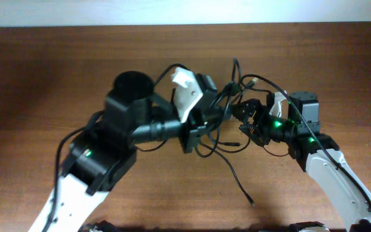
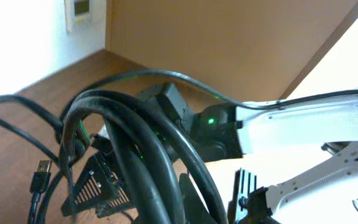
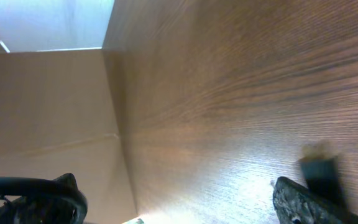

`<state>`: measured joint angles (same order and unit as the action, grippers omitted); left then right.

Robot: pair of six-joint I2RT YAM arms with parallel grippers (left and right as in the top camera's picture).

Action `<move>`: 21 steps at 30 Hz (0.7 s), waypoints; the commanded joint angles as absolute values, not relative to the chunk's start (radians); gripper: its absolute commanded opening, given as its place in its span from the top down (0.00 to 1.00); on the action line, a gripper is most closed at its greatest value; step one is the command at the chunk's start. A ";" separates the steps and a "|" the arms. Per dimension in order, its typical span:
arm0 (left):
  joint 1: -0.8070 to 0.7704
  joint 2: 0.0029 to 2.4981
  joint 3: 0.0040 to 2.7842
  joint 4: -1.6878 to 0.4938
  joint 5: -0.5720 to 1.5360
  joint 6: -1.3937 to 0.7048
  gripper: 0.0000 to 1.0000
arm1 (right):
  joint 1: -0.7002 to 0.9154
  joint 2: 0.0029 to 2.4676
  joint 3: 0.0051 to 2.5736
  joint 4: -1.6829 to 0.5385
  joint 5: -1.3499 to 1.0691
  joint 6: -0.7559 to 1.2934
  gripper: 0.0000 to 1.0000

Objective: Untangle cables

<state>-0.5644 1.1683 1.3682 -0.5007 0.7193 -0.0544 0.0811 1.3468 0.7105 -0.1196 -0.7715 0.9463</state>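
Fingers (image 3: 303,202) of the right gripper (image 1: 246,120) are sitting apart, gripping nothing — the cables (image 1: 227,96) are bunching just left of it, one long strand trailing back past it; left gripper (image 1: 210,117) is sitting against them, nearer, its grasp unclear

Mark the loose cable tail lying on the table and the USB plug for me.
cable tail (image 1: 240,184): overhead view, on the thin black strand shortly before its free end.
USB plug (image 2: 40,177): left wrist view, on the plug's black body, just below its metal tip.
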 commanded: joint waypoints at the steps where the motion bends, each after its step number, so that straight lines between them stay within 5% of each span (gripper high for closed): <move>1: -0.521 1.089 1.386 -0.510 0.725 -0.056 1.00 | 0.021 1.348 0.715 -0.143 -0.732 0.947 0.01; 11: -0.492 1.087 1.386 -0.570 0.711 -0.056 1.00 | -0.120 1.348 0.715 -0.121 -0.931 0.945 0.01; 21: -0.493 1.148 1.386 -0.578 0.722 -0.056 1.00 | -0.118 1.348 0.715 0.161 -1.153 0.943 0.01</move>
